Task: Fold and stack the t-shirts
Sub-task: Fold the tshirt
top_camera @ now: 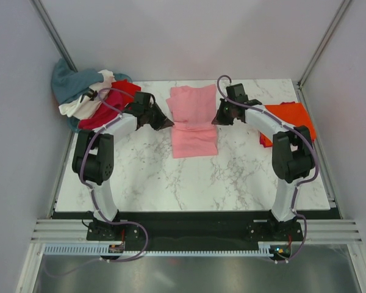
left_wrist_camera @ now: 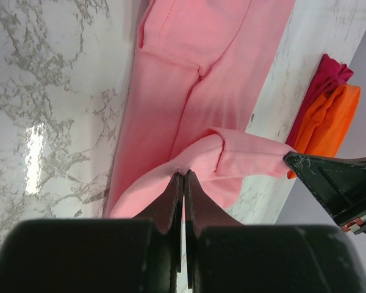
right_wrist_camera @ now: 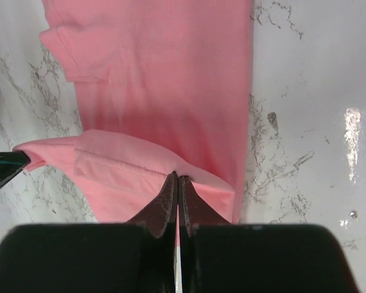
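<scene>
So the light pink t-shirt (top_camera: 194,122) was lying flat in the middle of the marble worktop (top_camera: 171,183), long way running away from the arms. Both hands were on it. The left hand (left_wrist_camera: 183,177) was clenched tight on the shirt's left edge, fingers closed with a bit of pink cloth pinched between them. The right hand (right_wrist_camera: 177,178) was doing the same on the shirt's right edge, also shut down hard on the fabric. Between the two hands a strip of the pink shirt, hem included, was lifted off the rest of it and curled over, and you could see one sleeve lying flat further along.

Off to the right of the pink t-shirt, well apart from it, sat an orange t-shirt (top_camera: 290,116) with a magenta t-shirt (left_wrist_camera: 326,76) tucked underneath. Over to the left of the pink one was a messy heap of t-shirts (top_camera: 91,97), teal-grey, white and red all bunched up against the wall.
</scene>
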Action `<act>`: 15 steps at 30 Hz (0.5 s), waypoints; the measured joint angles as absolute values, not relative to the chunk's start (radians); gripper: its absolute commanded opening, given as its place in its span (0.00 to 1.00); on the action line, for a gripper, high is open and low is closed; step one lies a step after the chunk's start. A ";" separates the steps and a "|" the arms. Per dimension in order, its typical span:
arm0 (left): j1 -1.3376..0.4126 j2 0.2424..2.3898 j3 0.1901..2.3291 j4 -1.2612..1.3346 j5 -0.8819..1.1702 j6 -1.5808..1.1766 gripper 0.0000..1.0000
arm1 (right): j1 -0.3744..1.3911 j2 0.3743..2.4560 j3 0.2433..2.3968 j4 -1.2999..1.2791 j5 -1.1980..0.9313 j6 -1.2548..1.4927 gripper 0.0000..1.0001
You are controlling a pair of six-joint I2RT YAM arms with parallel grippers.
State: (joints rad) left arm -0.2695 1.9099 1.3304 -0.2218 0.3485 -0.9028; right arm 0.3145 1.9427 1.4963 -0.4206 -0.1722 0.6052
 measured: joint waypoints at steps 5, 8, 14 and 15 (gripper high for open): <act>-0.268 1.961 1.368 -0.215 0.348 -0.903 0.02 | 0.314 1.976 1.506 -0.416 -0.178 0.609 0.00; -0.266 2.002 1.397 -0.214 0.348 -0.903 0.02 | 0.312 1.986 1.507 -0.417 -0.177 0.614 0.00; -0.263 2.047 1.439 -0.214 0.340 -0.896 0.45 | 0.298 2.005 1.538 -0.406 -0.178 0.627 0.71; -0.262 2.051 1.447 -0.215 0.339 -0.894 0.50 | 0.295 2.012 1.548 -0.399 -0.176 0.622 0.74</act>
